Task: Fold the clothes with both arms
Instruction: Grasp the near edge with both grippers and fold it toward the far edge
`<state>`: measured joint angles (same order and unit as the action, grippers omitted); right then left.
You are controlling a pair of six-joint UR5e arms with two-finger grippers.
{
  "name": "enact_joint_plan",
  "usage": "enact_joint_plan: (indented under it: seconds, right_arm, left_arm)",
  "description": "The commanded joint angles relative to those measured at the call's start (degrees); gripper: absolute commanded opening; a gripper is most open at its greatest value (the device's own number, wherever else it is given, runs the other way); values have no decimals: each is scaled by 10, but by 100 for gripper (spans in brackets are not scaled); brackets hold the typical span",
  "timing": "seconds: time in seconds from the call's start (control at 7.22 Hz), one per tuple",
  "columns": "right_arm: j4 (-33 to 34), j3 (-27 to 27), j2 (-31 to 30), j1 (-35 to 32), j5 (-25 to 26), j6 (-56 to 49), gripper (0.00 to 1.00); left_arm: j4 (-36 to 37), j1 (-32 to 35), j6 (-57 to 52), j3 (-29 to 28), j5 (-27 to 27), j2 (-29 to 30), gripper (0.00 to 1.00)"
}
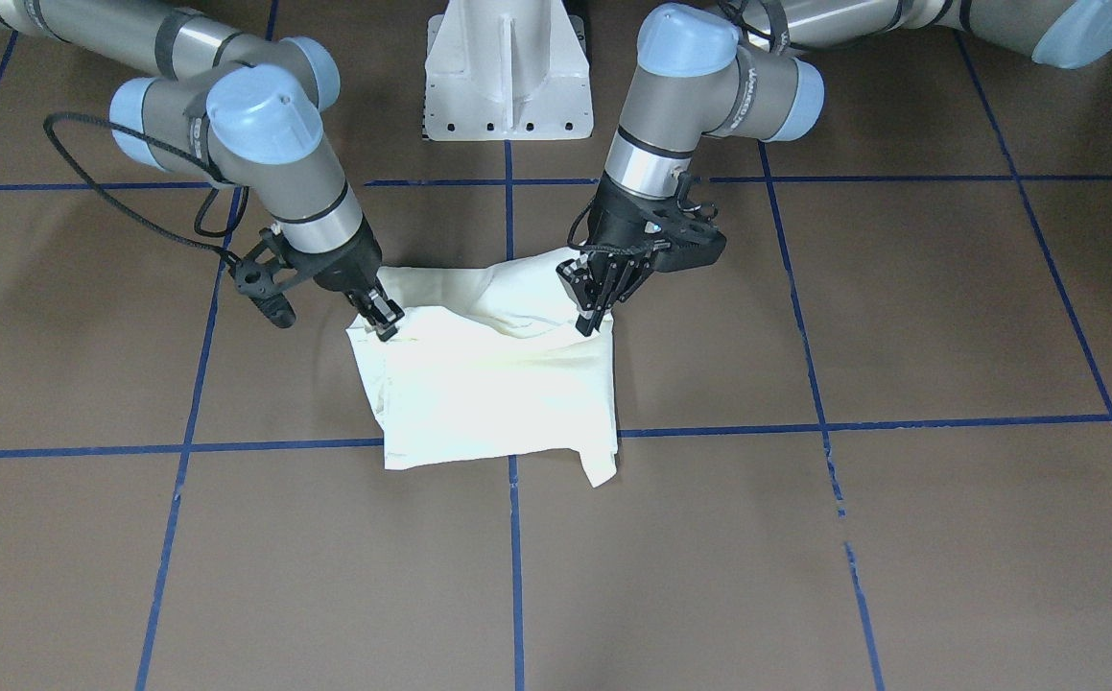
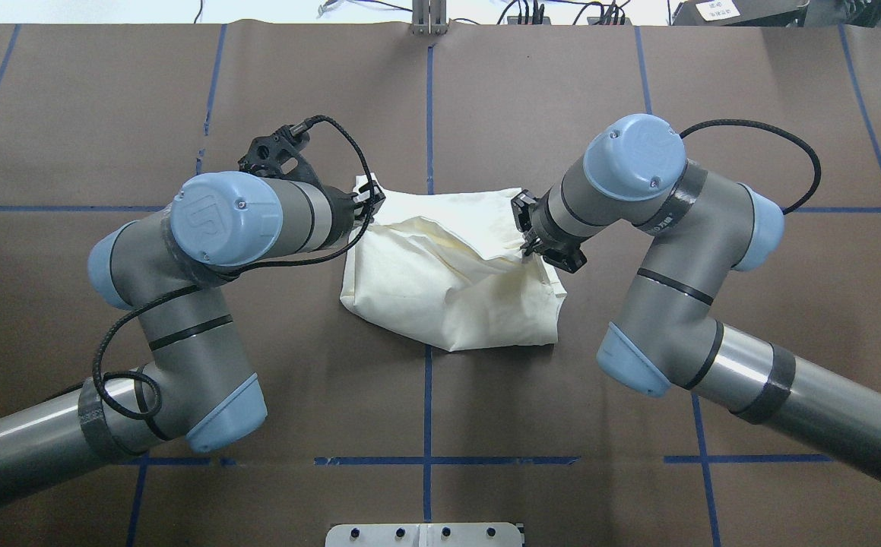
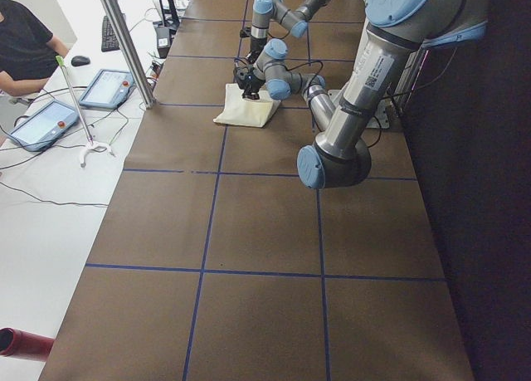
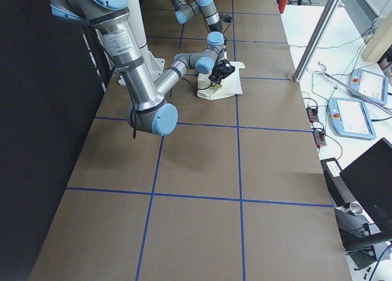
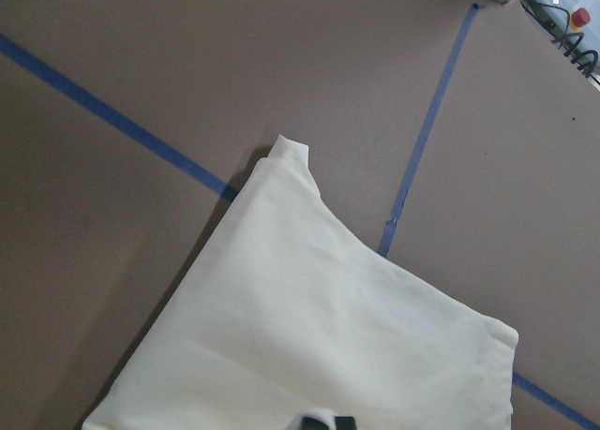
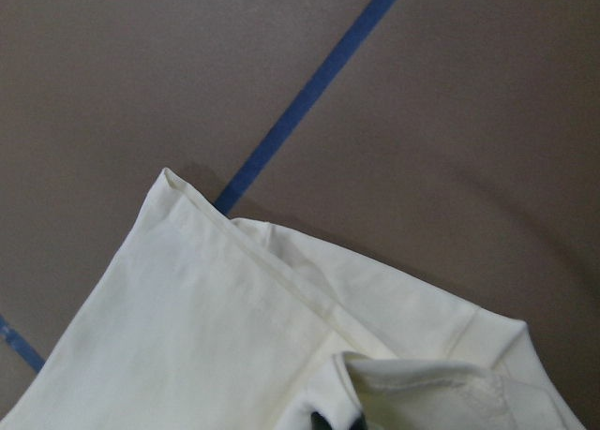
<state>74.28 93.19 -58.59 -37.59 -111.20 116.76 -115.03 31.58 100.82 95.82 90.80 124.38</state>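
The cream-white shirt (image 1: 488,393) lies folded into a rough bundle at the table's middle; it also shows in the overhead view (image 2: 448,289). Its cat print and lettering are hidden. My left gripper (image 1: 594,317) is shut on a raised edge of the shirt at the bundle's left side. My right gripper (image 1: 385,321) is shut on the opposite edge (image 2: 525,245). Both hold the cloth a little above the table. The wrist views show the shirt (image 5: 319,336) (image 6: 206,336) hanging below the fingertips.
The brown table (image 2: 638,114) is marked with blue tape lines (image 1: 509,537). The white pedestal base (image 1: 508,86) stands at the robot's side. Beyond the table's far edge an operator (image 3: 25,41) sits by tablets (image 3: 106,89).
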Motion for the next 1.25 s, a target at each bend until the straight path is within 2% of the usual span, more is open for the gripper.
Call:
enact_joint_plan:
  seconds: [0.0,0.14,0.42,0.69,0.83,0.97,1.11]
  right_arm:
    - [-59,-96,35,-27,-29,-9,0]
    - [-60,-127,57,-28,-29,-16,0]
    - [-60,-157,86,-36,-29,-32,0]
    - [-60,-189,105,-45,-29,-40,0]
    - [-59,-192,108,-46,-28,-44,0]
    - [-59,-192,109,-47,-28,-44,0]
    - [-59,-192,111,-48,-28,-44,0]
  left_arm:
    - [-35,11,-23,-63,-1,16,0]
    - [-39,15,-31,-77,-2,21,0]
    - [-102,36,-46,-131,-2,36,0]
    - [-119,45,-55,-168,-2,47,0]
    - [-135,45,-58,-183,-3,47,22]
    - [-146,60,-84,-178,0,47,32]
    - [-167,63,-84,-178,1,41,32]
